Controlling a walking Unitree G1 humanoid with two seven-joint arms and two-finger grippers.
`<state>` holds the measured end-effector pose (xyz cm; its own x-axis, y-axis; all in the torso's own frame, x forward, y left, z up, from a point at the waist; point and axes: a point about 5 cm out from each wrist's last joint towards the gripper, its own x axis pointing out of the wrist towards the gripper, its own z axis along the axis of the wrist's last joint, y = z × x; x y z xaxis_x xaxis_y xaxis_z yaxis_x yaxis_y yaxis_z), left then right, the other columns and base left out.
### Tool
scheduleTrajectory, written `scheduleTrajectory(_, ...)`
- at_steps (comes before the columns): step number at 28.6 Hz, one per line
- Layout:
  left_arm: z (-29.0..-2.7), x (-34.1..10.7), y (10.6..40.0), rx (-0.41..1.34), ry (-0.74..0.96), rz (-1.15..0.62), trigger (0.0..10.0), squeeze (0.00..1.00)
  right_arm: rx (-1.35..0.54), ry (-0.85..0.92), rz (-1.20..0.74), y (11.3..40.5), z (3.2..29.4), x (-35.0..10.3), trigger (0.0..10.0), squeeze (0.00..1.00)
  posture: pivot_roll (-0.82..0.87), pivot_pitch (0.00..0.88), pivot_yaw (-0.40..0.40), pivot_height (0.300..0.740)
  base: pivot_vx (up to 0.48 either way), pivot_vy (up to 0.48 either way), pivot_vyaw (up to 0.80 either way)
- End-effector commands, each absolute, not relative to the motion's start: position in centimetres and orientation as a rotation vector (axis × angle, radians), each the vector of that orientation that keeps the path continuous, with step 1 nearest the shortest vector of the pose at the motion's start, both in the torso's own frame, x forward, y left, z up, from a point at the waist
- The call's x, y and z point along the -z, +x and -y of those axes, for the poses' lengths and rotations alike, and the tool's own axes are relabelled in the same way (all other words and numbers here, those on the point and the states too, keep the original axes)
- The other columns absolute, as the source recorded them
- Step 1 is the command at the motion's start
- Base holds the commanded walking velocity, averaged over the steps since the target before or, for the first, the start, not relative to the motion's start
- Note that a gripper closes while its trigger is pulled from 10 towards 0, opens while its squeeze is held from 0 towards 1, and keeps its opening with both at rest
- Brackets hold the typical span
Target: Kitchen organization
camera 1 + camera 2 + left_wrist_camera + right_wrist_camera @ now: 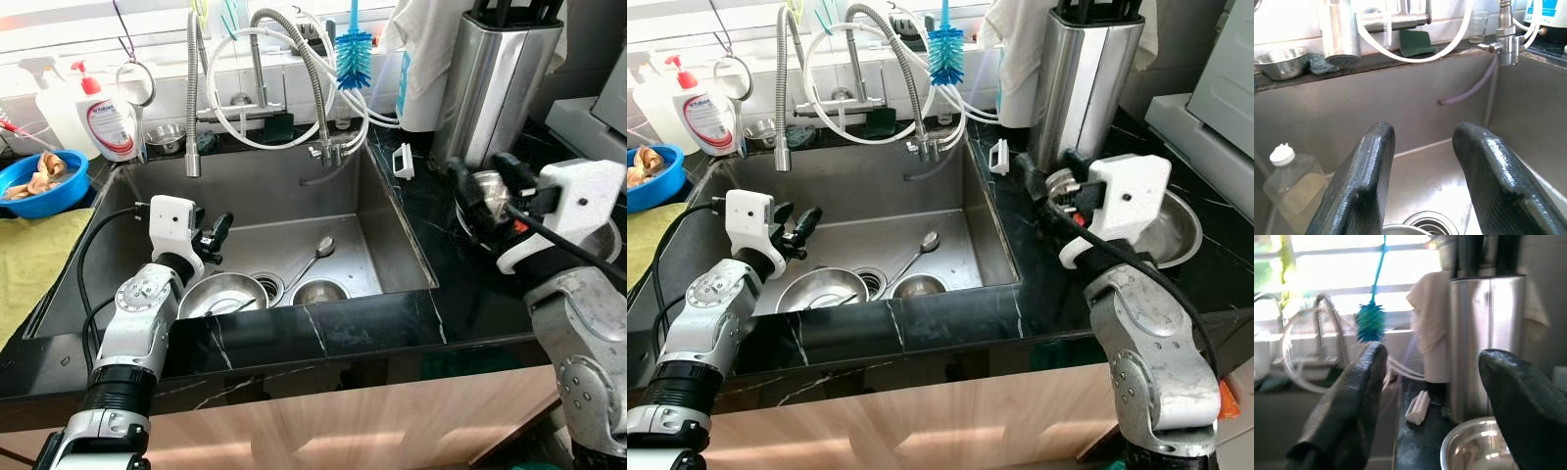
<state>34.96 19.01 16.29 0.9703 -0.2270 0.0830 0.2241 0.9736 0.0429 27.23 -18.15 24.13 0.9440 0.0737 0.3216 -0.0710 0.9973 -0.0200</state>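
Right gripper (1425, 406), fingers spread and empty, hovers over a shiny steel bowl (1171, 230) on the black counter (470, 294). Left gripper (1422, 181), also spread, hangs inside the sink (323, 211).

Both my arms forward, both sets of fingers spread.

My left gripper (217, 238) is at the end of a silver forearm angled up and inward, its white wrist housing just behind the two black fingers (1359, 188), which stand apart. My right gripper (1050, 189) reaches forward from a bent elbow, white wrist block behind it; its fingers (1347, 416) look parted too, though that wrist view is blurred.
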Motion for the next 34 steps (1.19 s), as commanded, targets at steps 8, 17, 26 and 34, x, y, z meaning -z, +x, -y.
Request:
scheduleTrajectory(8,-19.1,-16.6,35.0,0.221,0.045,0.1,10.0,0.0,0.044,0.012,0.346,25.9,17.0,-22.1,10.0,0.0,-0.08,0.0,0.063,0.74,0.0,0.0,0.0)
scheduleTrajectory(17,-19.0,-16.4,34.9,0.216,0.037,0.095,10.0,0.0,0.072,-0.061,0.368,24.8,15.5,-21.5,10.0,0.0,-0.08,0.0,0.052,0.74,0.0,0.0,0.0)
scheduleTrajectory(26,-19.2,-16.0,34.8,0.213,0.043,0.082,10.0,0.0,0.184,-0.119,0.285,23.8,17.0,-19.1,10.0,0.0,-0.09,0.0,0.05,0.74,0.0,0.0,0.0)
scheduleTrajectory(34,-19.2,-16.0,34.9,0.212,0.048,0.08,10.0,0.0,0.23,-0.055,0.247,23.9,17.6,-18.3,10.0,0.0,-0.09,0.0,0.049,0.74,0.0,0.0,0.0)
